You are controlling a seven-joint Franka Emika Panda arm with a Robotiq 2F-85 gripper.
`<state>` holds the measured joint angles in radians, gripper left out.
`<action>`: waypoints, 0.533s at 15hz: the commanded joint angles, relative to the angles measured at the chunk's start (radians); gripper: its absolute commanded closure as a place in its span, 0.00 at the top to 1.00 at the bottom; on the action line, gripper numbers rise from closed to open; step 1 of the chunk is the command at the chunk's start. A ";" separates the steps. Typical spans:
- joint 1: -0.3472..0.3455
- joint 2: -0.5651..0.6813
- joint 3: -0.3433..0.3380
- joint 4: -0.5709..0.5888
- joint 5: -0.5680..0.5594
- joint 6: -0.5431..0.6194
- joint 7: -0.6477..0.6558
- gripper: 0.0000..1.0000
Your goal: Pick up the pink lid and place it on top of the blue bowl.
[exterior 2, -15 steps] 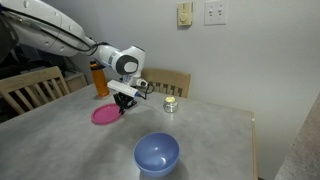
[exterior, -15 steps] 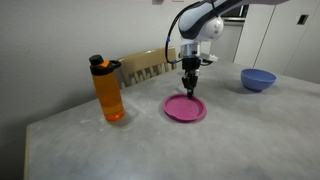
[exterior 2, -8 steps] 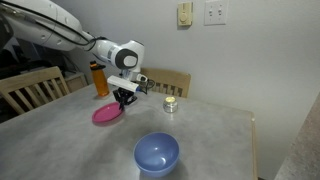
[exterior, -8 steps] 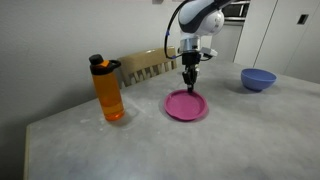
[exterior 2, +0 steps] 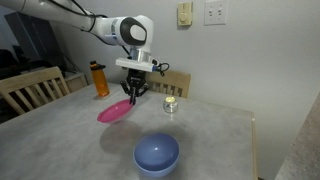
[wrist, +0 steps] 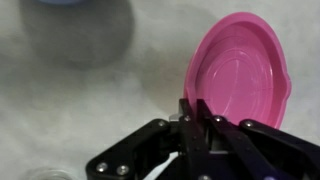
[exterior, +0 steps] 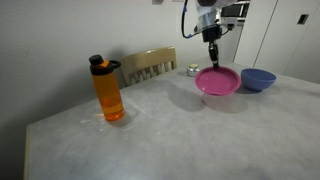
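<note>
My gripper (exterior: 212, 62) (exterior 2: 133, 93) (wrist: 193, 104) is shut on the rim of the pink lid (exterior: 218, 81) (exterior 2: 115, 111) (wrist: 238, 72) and holds it in the air above the table. The lid hangs tilted below the fingers. The blue bowl (exterior: 258, 79) (exterior 2: 157, 155) stands on the table, apart from the lid; in an exterior view it is just right of the lid, in the other it is lower right of it. In the wrist view only a blue sliver (wrist: 70, 3) shows at the top edge.
An orange bottle (exterior: 108, 90) (exterior 2: 99, 80) with a black cap stands on the grey marbled table (exterior: 170, 140). A small silver round object (exterior 2: 170, 104) (exterior: 192, 70) sits near the wooden chair (exterior: 148, 65) at the table's far edge.
My gripper has lifted the pink lid off the table and carried it up and towards the blue bowl. The bowl and the bottle have not moved.
</note>
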<state>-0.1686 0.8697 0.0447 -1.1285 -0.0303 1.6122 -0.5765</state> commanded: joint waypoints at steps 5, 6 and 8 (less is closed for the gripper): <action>-0.119 -0.156 -0.088 -0.179 -0.180 0.060 -0.350 0.02; -0.140 -0.165 -0.095 -0.195 -0.182 0.092 -0.392 0.02; -0.178 -0.168 -0.105 -0.203 -0.164 0.111 -0.466 0.02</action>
<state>-0.3024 0.7562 -0.0544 -1.2474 -0.1946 1.6653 -0.9457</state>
